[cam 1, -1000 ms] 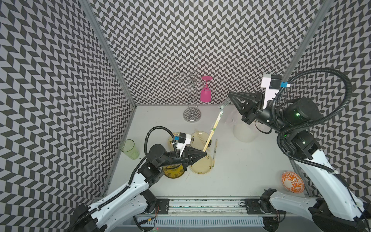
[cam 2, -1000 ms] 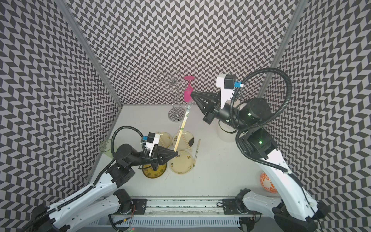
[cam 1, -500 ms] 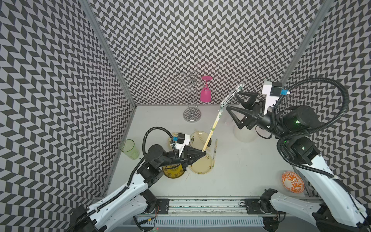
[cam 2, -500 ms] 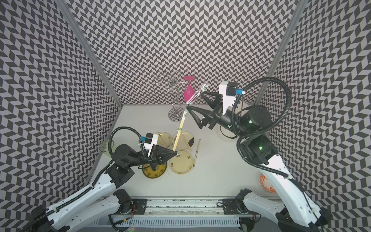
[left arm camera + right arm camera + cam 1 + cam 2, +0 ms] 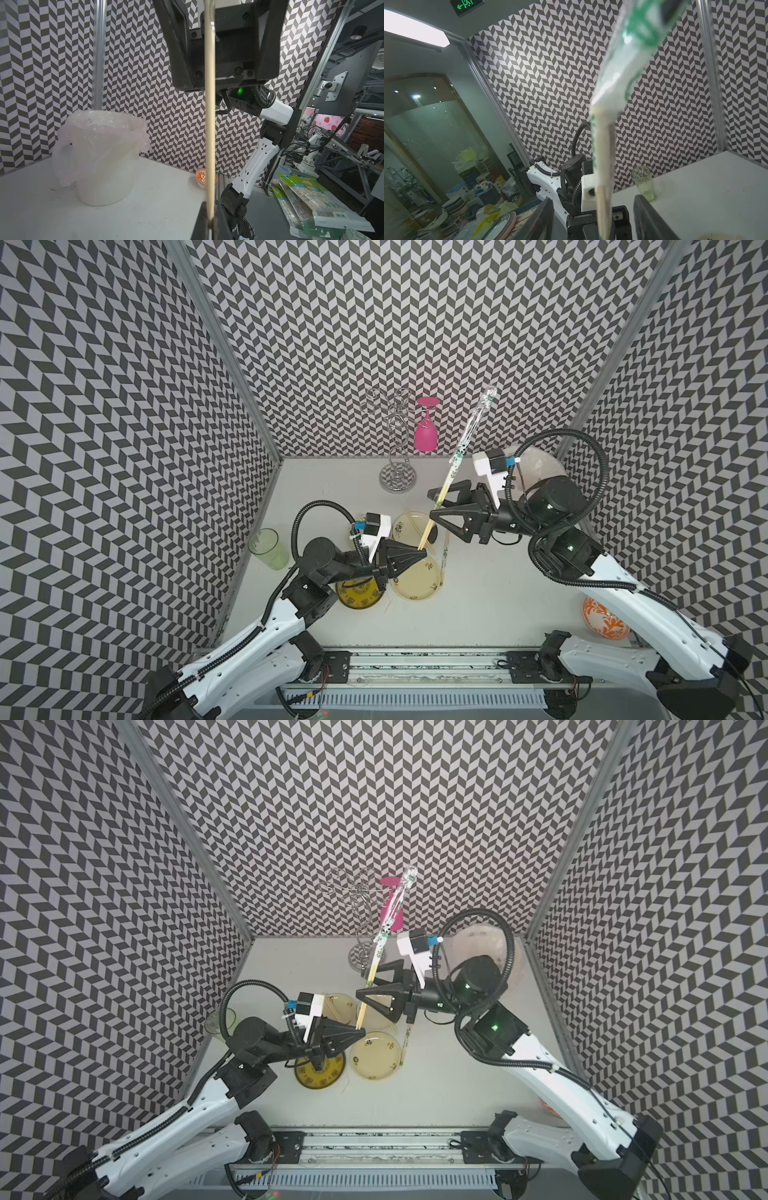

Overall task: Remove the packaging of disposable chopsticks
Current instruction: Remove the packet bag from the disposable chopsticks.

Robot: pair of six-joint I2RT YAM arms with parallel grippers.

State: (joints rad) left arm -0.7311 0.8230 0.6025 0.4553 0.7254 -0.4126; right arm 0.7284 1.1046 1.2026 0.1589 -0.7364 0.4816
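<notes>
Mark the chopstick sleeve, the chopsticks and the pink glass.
chopstick sleeve (image 5: 473, 427), in a top view, clear middle stretch.
chopsticks (image 5: 209, 135), left wrist view, bare wooden shaft.
pink glass (image 5: 425, 439), in a top view, inverted bowl.

bright, even overhead light in both top views; soft shadows on the table (image 5: 490, 597). in the right wrist view a ceiling lamp (image 5: 415, 29) glares and the near packaging (image 5: 618, 83) is blurred.
</notes>
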